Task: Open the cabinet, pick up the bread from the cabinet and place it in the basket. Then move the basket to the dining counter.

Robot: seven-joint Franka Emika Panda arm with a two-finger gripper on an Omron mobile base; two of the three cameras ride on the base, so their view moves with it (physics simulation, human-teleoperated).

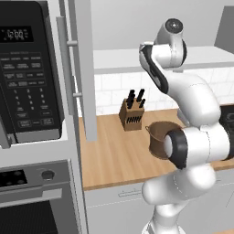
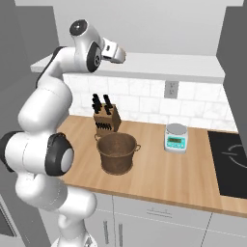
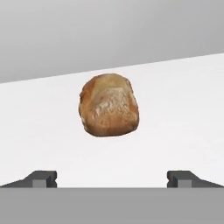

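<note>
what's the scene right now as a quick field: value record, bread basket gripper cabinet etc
bread: golden-brown roll lying on the white shelf, centred ahead of the hand, not held
gripper: open, fingertips wide apart, short of the bread and not touching it
cabinet: door swung open, arm reaching up to the shelf
basket: brown, upright on the wooden worktop, nothing seen inside
beside basket: knife block behind it, kitchen scale to its right in the right base view
task stage: bread not yet picked up
</note>
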